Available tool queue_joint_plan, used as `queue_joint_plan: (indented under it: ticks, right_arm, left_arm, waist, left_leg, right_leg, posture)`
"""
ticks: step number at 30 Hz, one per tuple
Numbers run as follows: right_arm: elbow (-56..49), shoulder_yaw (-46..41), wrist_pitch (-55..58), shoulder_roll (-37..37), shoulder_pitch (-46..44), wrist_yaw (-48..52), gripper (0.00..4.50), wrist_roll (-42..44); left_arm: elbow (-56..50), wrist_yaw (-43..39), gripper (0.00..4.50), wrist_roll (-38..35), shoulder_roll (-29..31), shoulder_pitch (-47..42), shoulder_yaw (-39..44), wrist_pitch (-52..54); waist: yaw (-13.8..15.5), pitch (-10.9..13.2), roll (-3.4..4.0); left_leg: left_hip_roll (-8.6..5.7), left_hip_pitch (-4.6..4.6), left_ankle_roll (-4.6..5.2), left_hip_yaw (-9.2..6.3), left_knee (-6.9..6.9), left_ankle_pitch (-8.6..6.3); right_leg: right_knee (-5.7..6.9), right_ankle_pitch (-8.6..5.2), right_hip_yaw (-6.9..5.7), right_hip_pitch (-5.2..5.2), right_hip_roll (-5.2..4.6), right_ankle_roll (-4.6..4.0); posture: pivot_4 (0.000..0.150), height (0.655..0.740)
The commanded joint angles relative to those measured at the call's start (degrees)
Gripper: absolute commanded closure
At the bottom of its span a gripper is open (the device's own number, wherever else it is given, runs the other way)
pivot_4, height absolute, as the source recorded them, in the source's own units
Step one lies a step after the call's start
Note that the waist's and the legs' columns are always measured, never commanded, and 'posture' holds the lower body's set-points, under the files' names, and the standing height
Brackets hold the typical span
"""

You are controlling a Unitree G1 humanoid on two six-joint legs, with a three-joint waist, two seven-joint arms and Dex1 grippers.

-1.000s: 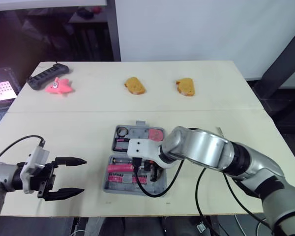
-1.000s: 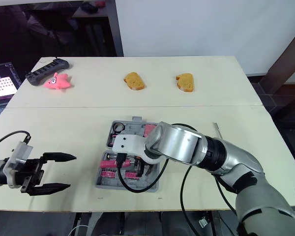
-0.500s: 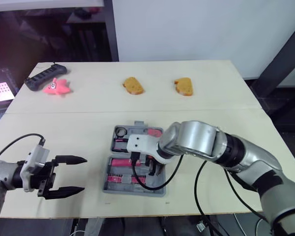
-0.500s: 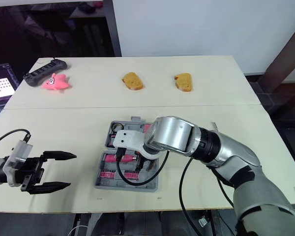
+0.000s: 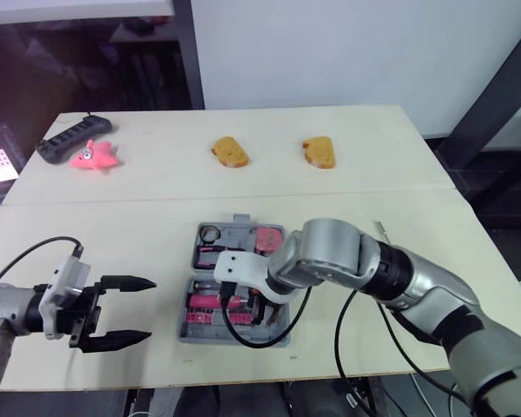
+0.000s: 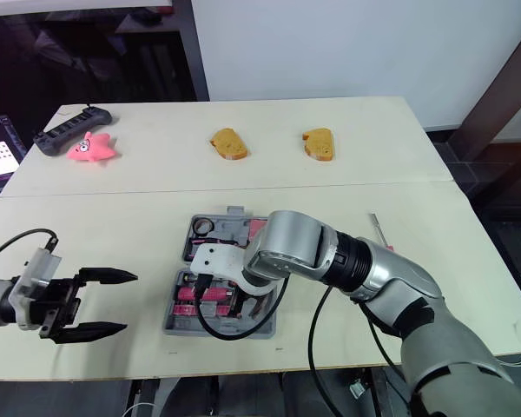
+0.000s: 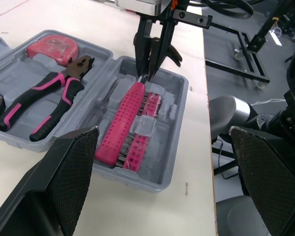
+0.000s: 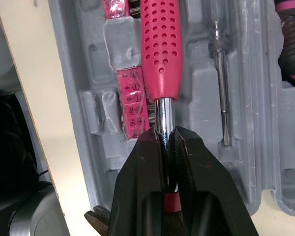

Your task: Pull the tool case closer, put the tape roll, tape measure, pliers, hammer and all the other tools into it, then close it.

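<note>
Jaws, right: those of the right gripper are clamped narrow on the chrome shaft of a pink tool with a dimpled grip, just below that grip. We cannot tell what kind of head the tool has.
Jaws, left: those of the left gripper stand wide and hold nothing. It hovers over the pale wooden desk, well apart from the case on its left side.
Case: grey moulded plastic tool case, lying open and flat near the desk's front edge.
Near half: the pink tool lies along the long groove, beside a pink strip of driver bits. A slim metal-shafted screwdriver sits in the next groove.
Far half: black tape roll, pink tape measure and pink-and-black pliers, each in its own recess.
Outside the case: one thin tool with a red end, on the desk to the right of the case.
Step in hand, as we judge it: seating the pink tool in its groove.
Handling advice: we would keep the shaft parallel to the groove and press straight down until the grip sits level with the mould. We would then part the jaws only slightly and lift clear vertically, so that nothing is dragged out and the light case is not shoved.
Risk: a tool sitting proud would block the lid.
</note>
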Motion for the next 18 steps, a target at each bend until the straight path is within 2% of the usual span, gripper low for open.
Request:
queue_joint_plan:
  ticks: [1, 17, 18]
  right_arm:
    - [0.8, -0.9, 0.3, 1.7, -0.1, -1.9, 4.45, 1.3]
    - [3.7, -1.7, 0.3, 4.3, -0.1, -4.3, 4.45, 0.4]
    - [3.8, -1.8, 0.3, 4.3, -0.1, -4.4, 4.04, 0.2]
  left_arm:
    - [-1.9, 0.2, 0.00, -0.8, 0.3, -0.4, 0.7, 0.3]
    - [-3.7, 1.2, 0.00, -1.1, 0.2, 1.0, 1.3, 1.0]
    - [-3.7, 1.2, 0.00, -1.2, 0.2, 1.0, 1.2, 1.1]
  waist:
    - [-0.1, 0.0, 0.00]
    - [-1.1, 0.0, 0.01]
    - [-1.1, 0.0, 0.01]
  left_leg:
    - [0.00, 0.00, 0.00, -0.01, 0.00, 0.00]
    - [0.00, 0.00, -0.01, -0.08, 0.05, 0.01]
    - [0.00, 0.00, -0.01, -0.08, 0.05, 0.01]
  right_leg:
    - [0.02, 0.00, 0.00, 0.00, 0.01, 0.00]
    - [0.15, 0.00, -0.01, -0.01, 0.04, 0.00]
    - [0.15, 0.00, -0.01, -0.01, 0.04, 0.00]
  posture:
    - [0.150, 0.7400]
    - [0.150, 0.7400]
    - [0.150, 0.7400]
